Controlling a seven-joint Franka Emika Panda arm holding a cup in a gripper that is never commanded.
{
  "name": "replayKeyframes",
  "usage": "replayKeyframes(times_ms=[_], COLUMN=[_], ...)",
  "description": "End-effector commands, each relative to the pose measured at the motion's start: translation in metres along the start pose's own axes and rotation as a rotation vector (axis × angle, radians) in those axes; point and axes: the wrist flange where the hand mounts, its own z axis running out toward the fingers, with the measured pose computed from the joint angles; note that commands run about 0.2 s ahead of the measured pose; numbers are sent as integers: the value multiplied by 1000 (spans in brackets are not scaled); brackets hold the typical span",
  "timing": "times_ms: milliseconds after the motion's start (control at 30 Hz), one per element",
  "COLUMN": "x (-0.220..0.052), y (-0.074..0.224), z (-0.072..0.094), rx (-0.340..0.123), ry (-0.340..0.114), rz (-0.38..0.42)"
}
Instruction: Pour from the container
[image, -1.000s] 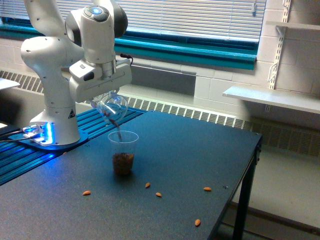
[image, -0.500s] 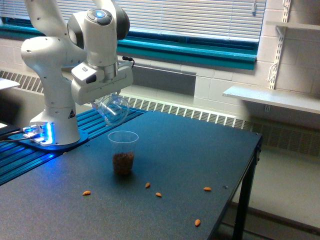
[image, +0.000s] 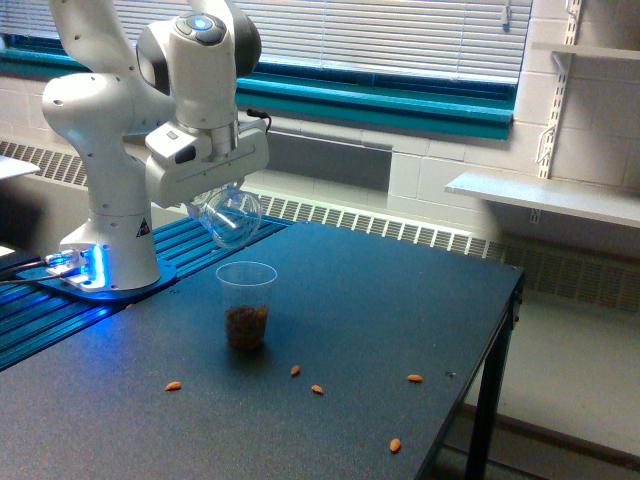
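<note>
Above the dark surface (image: 380, 300), towards the exterior view's left: white Panda arm (image: 110, 130), base lit blue, hand (image: 215, 195) pinching the container (image: 230, 217).

Container: small clear rounded glass vessel, held in the air, tipped well over on its side, mouth turned down and towards the exterior view's right front. Looks empty. Hangs just above the plastic cup, apart from it, nearly over its rim.

Plastic cup (image: 246, 305): clear, tapered, upright on the surface below the container. Bottom part filled with brown almonds (image: 246, 322); upper part clear.

Loose almonds on the surface, five counted: one (image: 173, 385) to the exterior view's left of the cup; two (image: 295, 370) (image: 317, 389) near each other just right of the cup; one (image: 414, 378) further right; one (image: 395, 445) nearest the front edge.

Behind the surface: teal window sill (image: 400, 105) under white blinds (image: 400, 35), radiator grille (image: 360, 222) along the wall, white shelf (image: 545, 195) on wall brackets at the exterior view's right.
</note>
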Motion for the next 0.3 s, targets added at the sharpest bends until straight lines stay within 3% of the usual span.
replayKeyframes(times_ms=[33, 300], x=[-3, -9], y=[-1, 7], z=[-8, 6], rx=[19, -7], ry=[23, 44], rz=[-14, -31])
